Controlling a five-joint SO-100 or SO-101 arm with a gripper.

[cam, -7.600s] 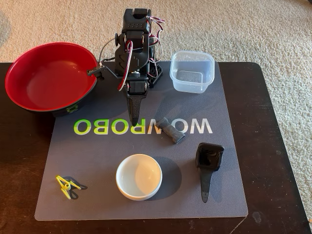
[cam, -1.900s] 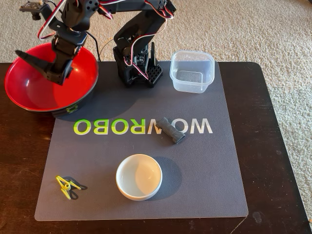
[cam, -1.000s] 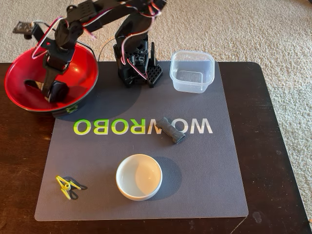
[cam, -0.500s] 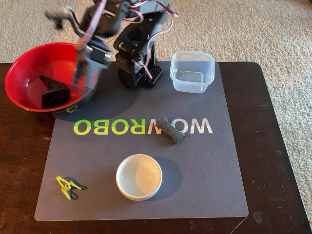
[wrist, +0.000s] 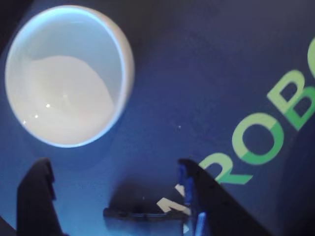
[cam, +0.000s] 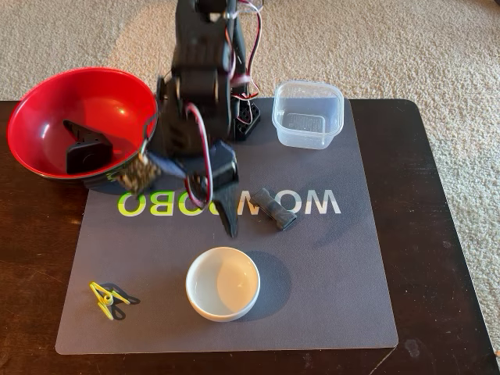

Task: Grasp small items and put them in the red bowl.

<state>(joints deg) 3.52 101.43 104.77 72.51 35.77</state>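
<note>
The red bowl (cam: 105,98) stands at the table's back left, and the black scoop-shaped part (cam: 84,150) lies inside it. On the mat lie the dark grey ribbed cylinder (cam: 275,209), the small white bowl (cam: 223,283) (wrist: 64,73) and the yellow-green clip (cam: 107,300). The clear square container (cam: 308,114) stands at the back right. My gripper (cam: 225,212) (wrist: 113,166) hangs over the mat's lettering, just left of the cylinder and behind the white bowl. In the wrist view its fingers stand apart with the cylinder's end between them at the bottom edge.
A grey mat (cam: 344,289) with green and white lettering covers most of the dark wooden table (cam: 437,234). The arm's base (cam: 244,117) is at the back centre. Carpet lies beyond the table's edges.
The arm has swung from the red bowl's rim rightward and forward, over the middle of the mat. The black scoop stays in the bowl, free of the gripper.
</note>
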